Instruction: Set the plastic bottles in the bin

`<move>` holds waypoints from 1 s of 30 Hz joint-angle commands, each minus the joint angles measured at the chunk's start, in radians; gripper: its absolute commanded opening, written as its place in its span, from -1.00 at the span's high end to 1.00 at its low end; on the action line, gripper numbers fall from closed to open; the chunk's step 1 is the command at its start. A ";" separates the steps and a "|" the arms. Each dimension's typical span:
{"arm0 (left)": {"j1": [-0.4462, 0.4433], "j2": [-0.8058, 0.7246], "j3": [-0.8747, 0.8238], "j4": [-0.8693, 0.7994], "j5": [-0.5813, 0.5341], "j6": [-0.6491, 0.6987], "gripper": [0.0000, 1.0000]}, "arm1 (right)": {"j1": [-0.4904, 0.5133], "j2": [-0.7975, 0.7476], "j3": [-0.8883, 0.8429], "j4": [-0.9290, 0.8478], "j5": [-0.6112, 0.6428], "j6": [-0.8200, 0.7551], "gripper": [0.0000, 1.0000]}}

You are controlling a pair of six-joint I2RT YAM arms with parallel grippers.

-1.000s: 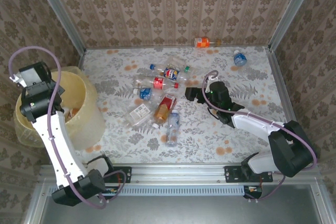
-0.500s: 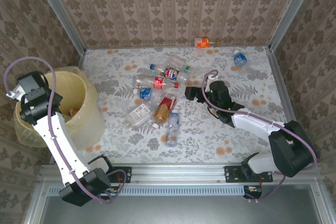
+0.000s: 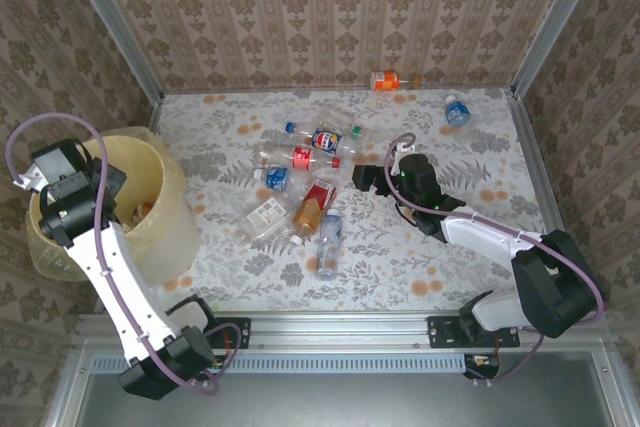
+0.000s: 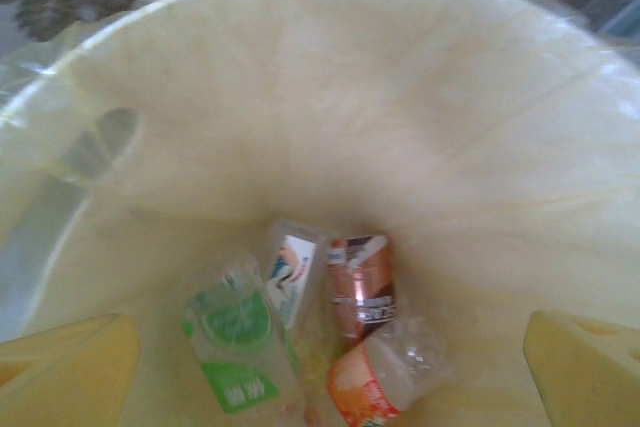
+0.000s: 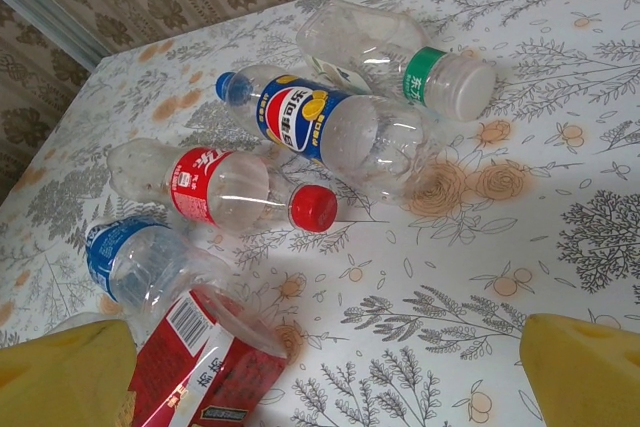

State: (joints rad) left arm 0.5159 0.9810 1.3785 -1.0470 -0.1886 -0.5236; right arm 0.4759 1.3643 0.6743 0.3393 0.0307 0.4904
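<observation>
Perhaps cloth-covered table [image 3: 380,257], bottles [image 3: 303,157], damask walls [image 3: 330,7].

Brown damask walls [image 3: 330,7] around a pale floral tabletop [image 3: 500,137]

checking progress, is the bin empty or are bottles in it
Not empty: several bottles lie at the bottom of the bin, seen from the left wrist.

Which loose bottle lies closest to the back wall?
The orange-labelled bottle, lying at the foot of the back wall. The blue-labelled bottle to its right sits further forward; the pile further still.
</observation>
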 commanded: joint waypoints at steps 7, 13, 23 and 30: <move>-0.239 -0.074 0.009 0.209 0.160 0.033 -1.00 | -0.017 -0.014 0.023 -0.031 0.079 0.018 -1.00; -0.432 -0.045 0.006 0.350 0.215 0.071 -1.00 | -0.088 -0.004 0.062 -0.113 0.071 -0.005 -1.00; -0.609 0.091 -0.035 0.546 0.376 0.042 -1.00 | -0.326 0.104 0.186 -0.248 -0.026 -0.110 -1.00; -0.626 0.138 -0.071 0.602 0.477 0.032 -1.00 | -0.467 0.267 0.383 -0.414 0.017 -0.265 -1.00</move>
State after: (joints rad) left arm -0.1055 1.1175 1.3117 -0.4969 0.2348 -0.4789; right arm 0.0536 1.5768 0.9855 0.0257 0.0372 0.3355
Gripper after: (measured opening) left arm 0.999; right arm 0.999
